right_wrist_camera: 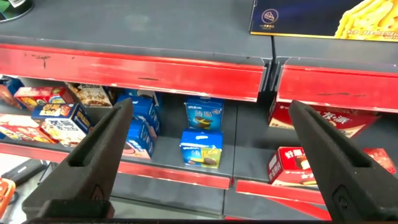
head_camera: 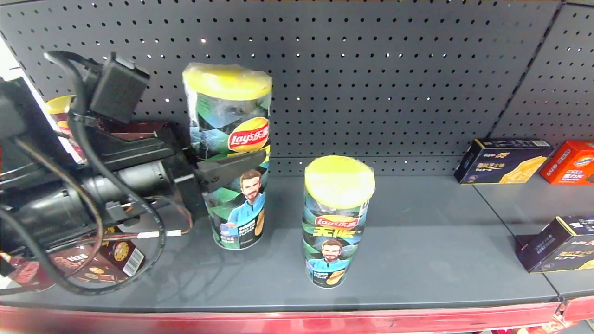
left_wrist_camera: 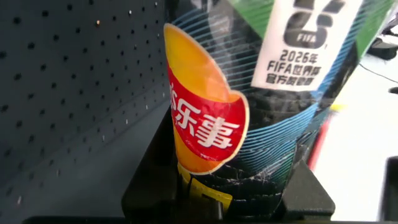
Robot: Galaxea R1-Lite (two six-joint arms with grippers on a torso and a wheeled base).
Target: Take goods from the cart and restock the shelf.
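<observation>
Chip can [head_camera: 232, 153], pinched upright by the left gripper [head_camera: 222, 172], stands over the shelf [head_camera: 417, 241] beside a second can [head_camera: 336, 222] in the head view. The left wrist view shows the chip can [left_wrist_camera: 249, 124] close up, and the robot should seat it flat before letting go. In the right wrist view, the right gripper [right_wrist_camera: 210, 106] is spread and empty.

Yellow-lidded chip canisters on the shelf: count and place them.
2. One yellow-lidded chip canister sits in the left gripper by the pegboard; the other canister stands free to its right, farther forward. Another may hide behind the arm.
</observation>
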